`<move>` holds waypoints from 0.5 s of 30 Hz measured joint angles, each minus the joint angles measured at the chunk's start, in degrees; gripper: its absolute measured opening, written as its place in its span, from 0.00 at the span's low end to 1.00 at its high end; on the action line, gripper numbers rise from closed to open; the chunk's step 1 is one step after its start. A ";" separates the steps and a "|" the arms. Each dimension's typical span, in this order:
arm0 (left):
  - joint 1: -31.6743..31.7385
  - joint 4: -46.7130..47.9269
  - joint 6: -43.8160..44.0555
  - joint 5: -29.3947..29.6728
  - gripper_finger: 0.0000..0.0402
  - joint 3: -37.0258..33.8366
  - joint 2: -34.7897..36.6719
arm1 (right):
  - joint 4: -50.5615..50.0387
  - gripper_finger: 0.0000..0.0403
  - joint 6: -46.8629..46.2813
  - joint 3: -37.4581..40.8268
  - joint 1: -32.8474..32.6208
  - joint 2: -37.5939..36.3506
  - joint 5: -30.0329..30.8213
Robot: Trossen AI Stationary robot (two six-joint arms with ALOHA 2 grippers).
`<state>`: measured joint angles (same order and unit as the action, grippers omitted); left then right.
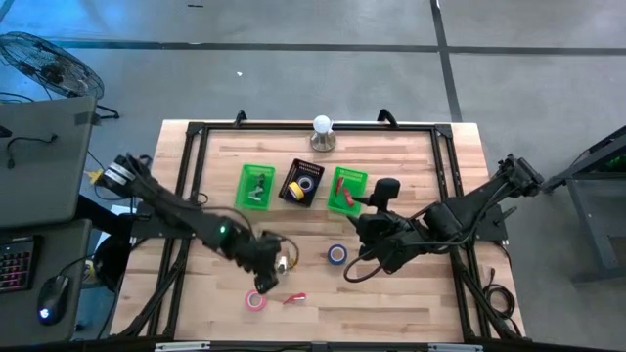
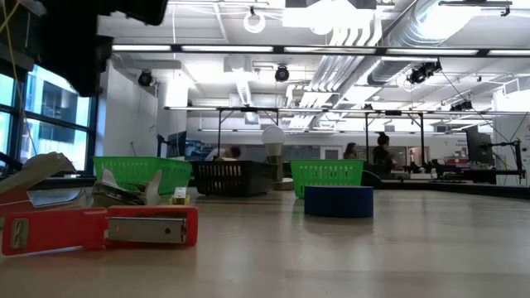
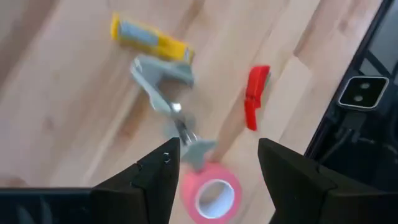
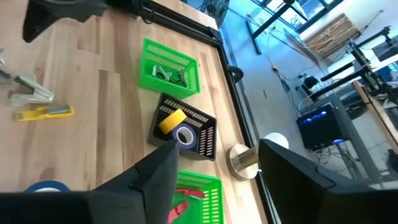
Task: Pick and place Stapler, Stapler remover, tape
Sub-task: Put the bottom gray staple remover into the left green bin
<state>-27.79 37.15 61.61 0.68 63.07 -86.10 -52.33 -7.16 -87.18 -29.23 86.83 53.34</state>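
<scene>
My left gripper [image 1: 264, 279] [image 3: 214, 165] is open and hovers over the near middle of the table. A pink tape roll [image 3: 214, 196] [image 1: 256, 300] lies flat on the wood between its fingers, and a grey staple remover touches it. Just beyond lie the grey staple remover [image 3: 165, 93], a yellow stapler [image 3: 149, 38] [image 1: 285, 262] and a red stapler [image 3: 255, 96] [image 2: 99, 225]. A blue tape roll [image 1: 336, 254] [image 2: 338, 200] lies flat farther right. My right gripper [image 1: 370, 220] [image 4: 214, 180] is open, above the table near the right green basket [image 1: 347, 189].
Three baskets stand in a row at mid-table. The left green one [image 1: 256, 186] [image 4: 169, 68] holds grey metal pieces, the black one [image 1: 301, 184] [image 4: 199, 140] a yellow and a blue roll, the right green one two red items [image 4: 183, 208]. A lamp bulb [image 1: 322, 132] stands behind them. Bare wood lies right of the blue roll.
</scene>
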 joint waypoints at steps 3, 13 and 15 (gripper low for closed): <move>-2.62 -2.05 6.68 1.37 0.52 0.00 -1.76 | 0.29 0.54 0.11 -0.02 0.00 0.00 -1.47; -4.52 0.43 12.30 0.20 0.52 -0.07 -6.57 | 1.19 0.54 -0.34 -0.04 -0.04 0.00 -7.54; -4.50 0.01 12.41 0.72 0.52 0.03 -7.03 | 1.42 0.53 -0.37 -0.04 -0.04 0.00 -8.92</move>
<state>-32.29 37.16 74.02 1.40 63.10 -93.13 -50.91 -7.53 -87.22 -29.28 86.83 44.41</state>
